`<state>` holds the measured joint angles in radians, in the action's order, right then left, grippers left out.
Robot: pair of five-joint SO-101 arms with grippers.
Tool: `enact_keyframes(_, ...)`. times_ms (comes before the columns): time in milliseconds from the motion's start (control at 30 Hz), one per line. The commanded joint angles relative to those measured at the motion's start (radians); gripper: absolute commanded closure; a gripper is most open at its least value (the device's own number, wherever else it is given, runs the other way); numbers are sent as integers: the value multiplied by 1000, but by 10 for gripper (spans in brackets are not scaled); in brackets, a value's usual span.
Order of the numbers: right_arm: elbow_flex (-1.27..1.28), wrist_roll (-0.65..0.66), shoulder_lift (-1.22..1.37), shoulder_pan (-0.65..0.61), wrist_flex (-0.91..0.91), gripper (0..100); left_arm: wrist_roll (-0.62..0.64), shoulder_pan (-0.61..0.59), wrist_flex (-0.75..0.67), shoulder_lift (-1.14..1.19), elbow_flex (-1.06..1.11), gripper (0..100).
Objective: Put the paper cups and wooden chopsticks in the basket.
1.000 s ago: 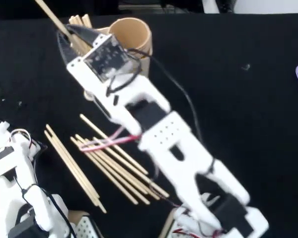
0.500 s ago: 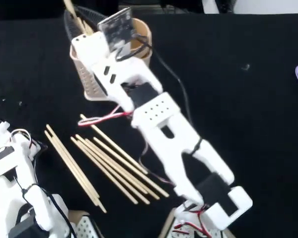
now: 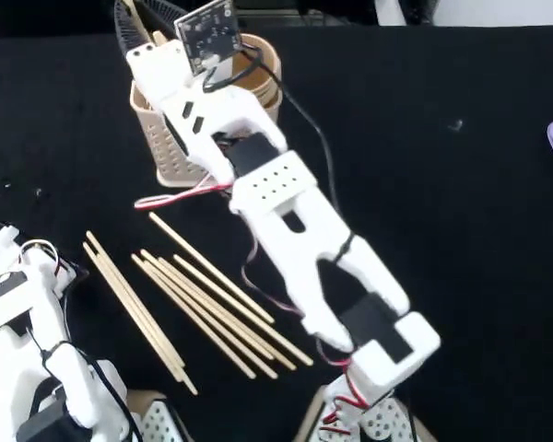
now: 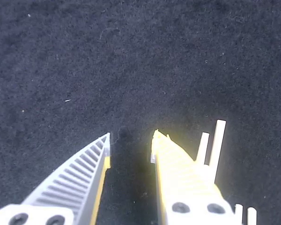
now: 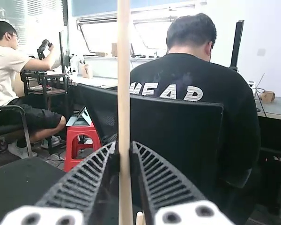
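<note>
Left gripper (image 4: 130,140): its ribbed grey and yellow jaws are standing a little apart, holding nothing, and hanging over the black cloth table (image 3: 461,230).
Loose chopsticks: a bundle of pale wooden chopsticks (image 3: 203,308) is lying flat on the cloth between the two arms, slanting away from the robot, with their cut ends near the left gripper.
Basket: a beige perforated plastic basket (image 3: 166,138) is standing upright at the far side of the table.
Right gripper (image 5: 124,147): its jaws are closing tightly on one long wooden chopstick (image 5: 124,70), holding it upright, while the white right arm (image 3: 286,212) is stretching over the basket.
Cups: brown paper cups are standing stacked inside the basket, partly hidden by the arm.
</note>
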<state>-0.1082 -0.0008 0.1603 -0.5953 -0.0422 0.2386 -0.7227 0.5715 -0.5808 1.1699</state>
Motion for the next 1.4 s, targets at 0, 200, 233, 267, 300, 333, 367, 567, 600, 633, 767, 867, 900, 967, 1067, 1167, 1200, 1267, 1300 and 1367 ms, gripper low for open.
enact_keyframes(0, -79, 12, 13, 29, -21, 987, 2, 12, -20, -20, -44, 855)
enact_keyframes(200, -27, 12, 30, 43, -18, 986, 2, 12, -20, -20, -44, 855)
enact_keyframes(233, -10, 12, 27, 43, -18, 986, 2, 12, -20, -20, -44, 855)
enact_keyframes(267, 8, 12, 25, 44, -20, 986, 2, 12, -20, -20, -44, 855)
enact_keyframes(300, 24, 12, 25, 46, -23, 986, 2, 12, -20, -20, -44, 855)
enact_keyframes(333, 36, 12, 25, 46, -25, 986, 2, 12, -20, -20, -44, 855)
enact_keyframes(367, 44, 12, 25, 48, -25, 986, 2, 12, -20, -20, -44, 855)
enact_keyframes(567, 51, 12, 28, 46, -23, 986, 2, 12, -21, -20, -44, 855)
enact_keyframes(600, 51, 12, 30, 44, -21, 986, 2, 12, -21, -20, -44, 855)
enact_keyframes(633, 53, 12, 31, 44, -20, 986, 2, 12, -21, -20, -44, 855)
enact_keyframes(767, 114, 12, 25, 41, -25, 985, 2, 12, -21, -20, -44, 854)
enact_keyframes(867, 151, 11, 24, 41, -25, 985, 2, 12, -21, -20, -44, 854)
enact_keyframes(900, 162, 8, 24, 41, -25, 985, 2, 12, -21, -20, -44, 854)
enact_keyframes(967, 170, 6, 24, 41, -25, 982, 2, 12, -21, -20, -44, 854)
enact_keyframes(1067, 173, 5, 24, 40, -21, 909, 2, 12, -21, -20, -44, 854)
enact_keyframes(1167, 173, 5, 21, 32, -20, 861, 2, 12, -21, -20, -44, 854)
enact_keyframes(1200, 174, 5, 12, 31, -20, 868, 2, 12, -21, -20, -44, 854)
enact_keyframes(1267, 176, 5, -15, 29, -20, 887, 2, 12, -21, -20, -44, 854)
enact_keyframes(1300, 176, 5, -31, 29, -20, 895, 2, 12, -21, -20, -44, 854)
enact_keyframes(1367, 176, 5, -71, 31, -18, 904, 2, 12, -21, -20, -44, 854)
